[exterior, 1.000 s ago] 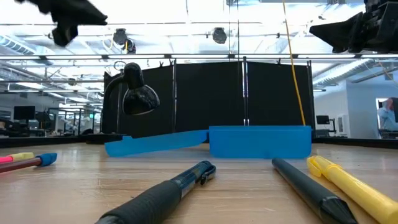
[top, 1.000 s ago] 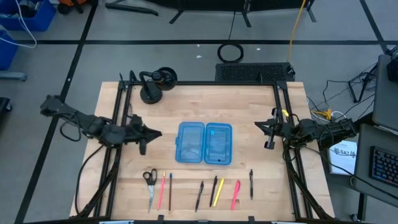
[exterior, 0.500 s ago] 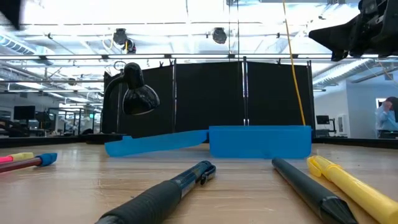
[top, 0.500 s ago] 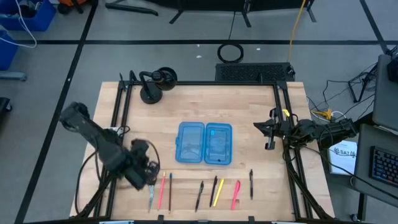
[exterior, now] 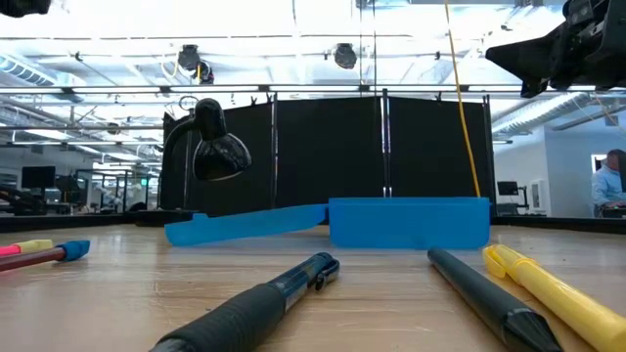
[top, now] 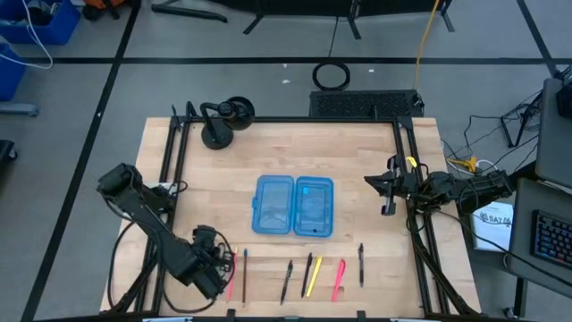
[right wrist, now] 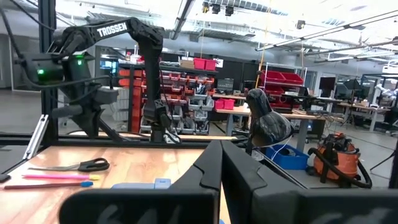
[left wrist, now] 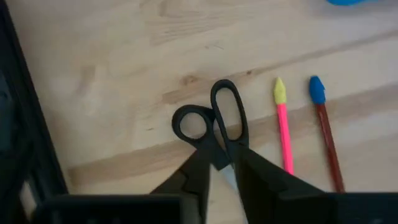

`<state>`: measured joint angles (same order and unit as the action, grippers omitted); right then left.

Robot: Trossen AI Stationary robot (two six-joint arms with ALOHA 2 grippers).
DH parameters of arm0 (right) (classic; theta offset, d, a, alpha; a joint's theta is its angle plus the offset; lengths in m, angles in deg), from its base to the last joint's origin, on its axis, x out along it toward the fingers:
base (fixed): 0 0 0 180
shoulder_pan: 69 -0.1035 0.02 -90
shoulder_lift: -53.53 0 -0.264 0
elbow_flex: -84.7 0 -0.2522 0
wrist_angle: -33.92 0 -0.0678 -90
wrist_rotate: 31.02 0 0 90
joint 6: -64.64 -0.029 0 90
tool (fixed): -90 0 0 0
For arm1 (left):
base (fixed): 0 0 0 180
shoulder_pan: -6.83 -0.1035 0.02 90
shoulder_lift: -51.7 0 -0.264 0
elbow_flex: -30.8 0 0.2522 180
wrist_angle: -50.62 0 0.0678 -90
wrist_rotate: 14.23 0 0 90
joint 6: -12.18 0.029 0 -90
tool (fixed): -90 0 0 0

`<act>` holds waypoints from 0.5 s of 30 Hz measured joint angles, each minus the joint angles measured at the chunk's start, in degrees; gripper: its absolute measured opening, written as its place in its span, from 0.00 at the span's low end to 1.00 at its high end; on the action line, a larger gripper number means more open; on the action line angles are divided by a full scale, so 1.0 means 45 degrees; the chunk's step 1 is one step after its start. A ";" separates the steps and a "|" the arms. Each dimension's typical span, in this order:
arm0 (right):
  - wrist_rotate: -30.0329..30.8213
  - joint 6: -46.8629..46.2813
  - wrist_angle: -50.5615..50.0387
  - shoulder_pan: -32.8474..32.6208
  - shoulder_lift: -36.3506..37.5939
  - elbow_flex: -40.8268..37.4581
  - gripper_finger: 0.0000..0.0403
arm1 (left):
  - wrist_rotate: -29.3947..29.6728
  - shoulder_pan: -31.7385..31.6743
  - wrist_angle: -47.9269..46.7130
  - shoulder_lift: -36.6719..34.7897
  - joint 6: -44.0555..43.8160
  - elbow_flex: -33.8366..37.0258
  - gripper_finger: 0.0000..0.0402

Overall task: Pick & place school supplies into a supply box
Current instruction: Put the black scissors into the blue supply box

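High view: nothing packed yet, supply box [top: 294, 207] open mid-frame, empty.
Pens/pencils [top: 310, 275] all lie in a row along lower edge of counter [top: 357, 152]; left hand [top: 218, 268] over scissors [left wrist: 214, 127] at lower left. Left wrist view: fingers slightly open above scissors, not gripping. Right wrist view: right hand [right wrist: 221, 163] pressed together, idle, mid-right in the high view.

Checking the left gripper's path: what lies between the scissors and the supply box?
High view: only bare table between the scissors and the supply box; pens lie alongside.
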<state>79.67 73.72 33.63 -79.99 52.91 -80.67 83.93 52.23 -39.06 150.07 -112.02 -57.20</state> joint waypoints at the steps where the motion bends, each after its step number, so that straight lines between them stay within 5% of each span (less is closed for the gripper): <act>1: 0.0000 0.0000 -0.0002 0.0000 0.0000 0.0000 0.00 | -0.0200 -0.0115 -0.0011 0.0070 -0.0309 0.0000 0.27; 8: 0.0000 0.0020 -0.0007 0.0000 0.0000 0.0000 0.00 | -0.0712 -0.0940 -0.0015 0.0558 -0.1060 0.0005 0.53; 15: 0.0000 0.0126 -0.0007 0.0000 0.0000 -0.0004 0.00 | -0.0514 -0.1634 0.0257 0.0916 -0.0079 0.0005 0.57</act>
<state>79.67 74.29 33.59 -79.99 52.91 -80.69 81.61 44.87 -37.91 154.19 -112.37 -57.18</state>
